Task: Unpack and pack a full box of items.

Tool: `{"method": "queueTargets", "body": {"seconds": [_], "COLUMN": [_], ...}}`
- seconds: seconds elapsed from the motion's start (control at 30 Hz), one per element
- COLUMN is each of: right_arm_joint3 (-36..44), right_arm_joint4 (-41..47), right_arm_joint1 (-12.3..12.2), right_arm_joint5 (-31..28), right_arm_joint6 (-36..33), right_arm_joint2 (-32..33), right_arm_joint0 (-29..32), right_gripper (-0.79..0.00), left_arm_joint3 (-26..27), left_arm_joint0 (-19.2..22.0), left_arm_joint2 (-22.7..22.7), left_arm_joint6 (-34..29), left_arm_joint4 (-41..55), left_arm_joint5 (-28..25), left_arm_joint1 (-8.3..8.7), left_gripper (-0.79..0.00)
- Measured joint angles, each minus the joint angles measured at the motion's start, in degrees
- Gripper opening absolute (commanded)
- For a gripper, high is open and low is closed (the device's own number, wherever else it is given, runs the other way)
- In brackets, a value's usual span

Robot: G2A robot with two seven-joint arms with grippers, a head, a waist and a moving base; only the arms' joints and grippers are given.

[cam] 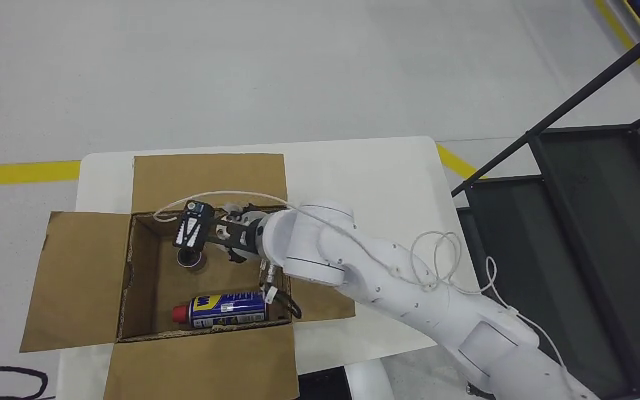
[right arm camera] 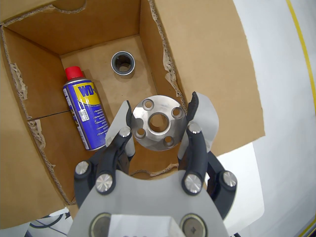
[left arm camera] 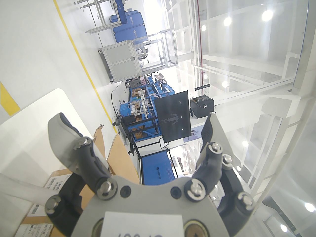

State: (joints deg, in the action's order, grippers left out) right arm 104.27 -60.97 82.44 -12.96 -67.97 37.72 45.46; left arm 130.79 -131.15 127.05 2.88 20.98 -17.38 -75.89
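An open cardboard box (cam: 75,275) stands on the white table (cam: 380,180). On its floor lie a blue and yellow spray can (cam: 225,308) with a red cap and a dark ring (cam: 190,260). My right gripper (right arm camera: 160,104) hangs over the box (right arm camera: 197,38), shut on a round steel flange (right arm camera: 158,122) with a centre hole and several bolt holes. Below it are the spray can (right arm camera: 84,112) and the ring (right arm camera: 123,63). In the top view the right gripper (cam: 232,232) sits above the box's right half. My left gripper (left arm camera: 136,118) is open, holds nothing and points away from the table towards the room.
A dark metal rack (cam: 560,230) stands right of the table. The box flaps are spread flat on all sides. A white cable (cam: 440,260) loops over the right arm. Beside the left gripper lies a labelled carton (left arm camera: 56,181).
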Motion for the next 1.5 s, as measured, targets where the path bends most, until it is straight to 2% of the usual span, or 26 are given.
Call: {"method": "queueTargets", "body": {"seconds": [0.63, 0.97, 1.2, 1.5], "right_arm_joint3": [-16.51, -23.50, -27.26, -31.30], "right_arm_joint4": [6.67, 6.34, 6.79, 5.76], "right_arm_joint1": [4.96, 6.45, 7.80, 9.39], "right_arm_joint5": [-1.29, -0.80, -1.73, -0.18], "right_arm_joint6": [4.19, 3.95, 6.66, 9.96], "right_arm_joint2": [-9.27, -10.75, -11.89, -12.69], "right_arm_joint0": [-4.62, -5.35, -5.71, -5.69], "right_gripper": [-0.785, -0.785, -0.785, -0.785], "left_arm_joint3": [0.00, 0.00, 0.00, 0.00], "left_arm_joint0": [0.00, 0.00, 0.00, 0.00], "left_arm_joint2": [0.00, 0.00, 0.00, 0.00], "left_arm_joint6": [0.00, 0.00, 0.00, 0.00], "left_arm_joint4": [0.00, 0.00, 0.00, 0.00], "left_arm_joint5": [0.00, 0.00, 0.00, 0.00], "left_arm_joint1": [0.00, 0.00, 0.00, 0.00], "left_gripper": [0.000, 0.000, 0.000, 0.000]}}
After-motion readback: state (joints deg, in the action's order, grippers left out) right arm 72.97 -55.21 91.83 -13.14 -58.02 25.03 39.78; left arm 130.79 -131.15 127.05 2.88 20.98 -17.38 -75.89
